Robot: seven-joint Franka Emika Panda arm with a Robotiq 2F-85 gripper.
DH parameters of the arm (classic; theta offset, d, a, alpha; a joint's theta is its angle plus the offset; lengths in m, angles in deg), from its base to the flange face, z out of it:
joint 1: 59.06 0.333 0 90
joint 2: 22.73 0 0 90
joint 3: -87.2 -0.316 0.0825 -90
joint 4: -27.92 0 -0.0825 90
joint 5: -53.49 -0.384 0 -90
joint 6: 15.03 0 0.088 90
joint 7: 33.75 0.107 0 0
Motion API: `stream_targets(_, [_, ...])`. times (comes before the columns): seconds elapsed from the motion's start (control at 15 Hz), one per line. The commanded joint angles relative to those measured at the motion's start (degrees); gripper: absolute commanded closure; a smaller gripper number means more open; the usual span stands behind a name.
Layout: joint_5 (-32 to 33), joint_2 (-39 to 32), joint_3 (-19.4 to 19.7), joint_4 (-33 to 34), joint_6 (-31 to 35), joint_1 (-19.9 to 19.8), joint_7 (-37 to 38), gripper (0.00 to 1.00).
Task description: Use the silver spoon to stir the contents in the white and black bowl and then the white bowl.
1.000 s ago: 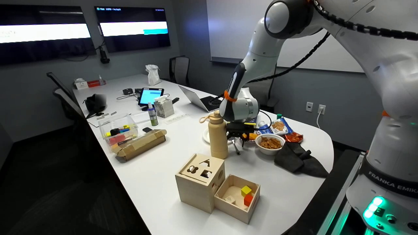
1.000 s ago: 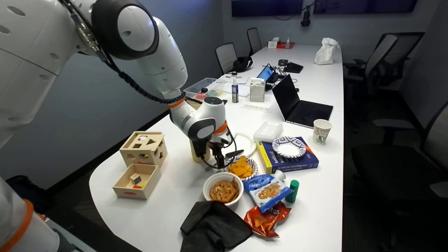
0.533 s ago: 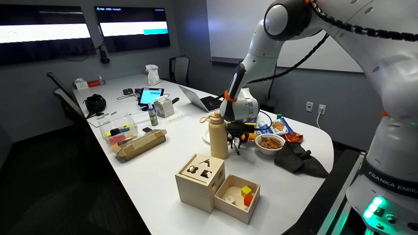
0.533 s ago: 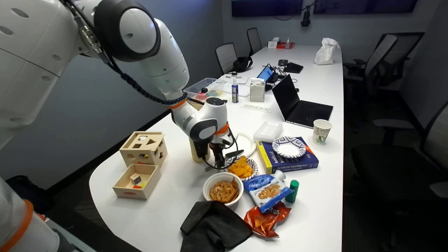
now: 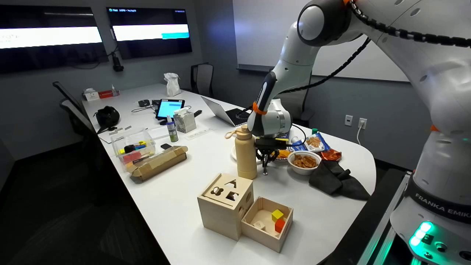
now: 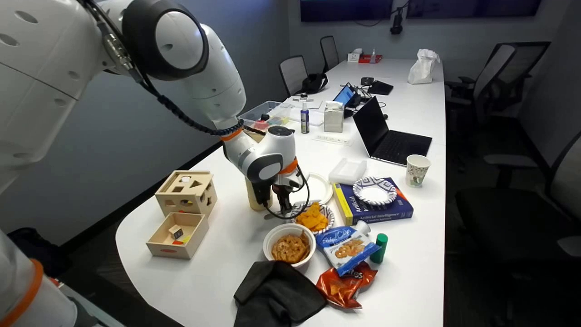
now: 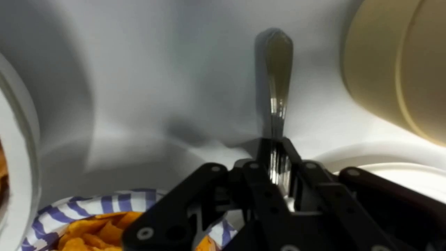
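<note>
In the wrist view, the pincer (image 7: 276, 148) grasps the silver spoon (image 7: 279, 62), its handle toward 12 o'clock; from there, the patterned bowl (image 7: 115, 203) of orange chips (image 7: 87, 232) sits at 8 o'clock, the white bowl (image 7: 19, 181) at 9

"What do we see on the desk (image 6: 215, 277)?"

"We see the white bowl (image 5: 302, 170), the patterned bowl (image 6: 327, 216) just beside it, and the cloth (image 6: 277, 290) near them."

"And what else do we have?"

"We have the bottle (image 5: 245, 158), upright near the plate (image 6: 320, 188), then the book (image 6: 399, 210), the cup (image 6: 416, 170) and the open laptop (image 6: 395, 143). We also find the wooden box (image 5: 220, 213), with the tray (image 5: 260, 236) just beside it."
</note>
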Motion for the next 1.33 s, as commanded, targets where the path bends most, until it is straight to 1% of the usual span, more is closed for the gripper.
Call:
stream_targets(0.0, [-0.42, -1.32, -0.1, 1.91, -1.12, -0.01, 0.01, 0.97])
stream_targets(0.2, [-0.93, -0.45, -1.01, 1.45, -0.84, -0.86, -0.62, 0.97])
stream_targets(0.53, [-2.44, 3.42, -4.82, -1.11, 1.48, -3.93, -3.32, 0.97])
stream_targets(0.8, [-3.82, 5.62, -7.49, -1.7, 2.61, -6.17, -5.22, 0.97])
stream_targets(1.07, [-5.03, 5.77, -8.71, -1.38, 2.31, -7.55, -6.3, 0.97])
stream_targets(1.13, [-5.26, 5.6, -8.9, -1.38, 2.1, -7.77, -6.5, 0.64])
stream_targets(1.2, [-5.46, 5.53, -9.04, -1.47, 1.97, -7.91, -6.73, 0.64])
stream_targets(1.27, [-5.61, 5.49, -9.14, -1.64, 1.87, -8.06, -6.94, 0.58])
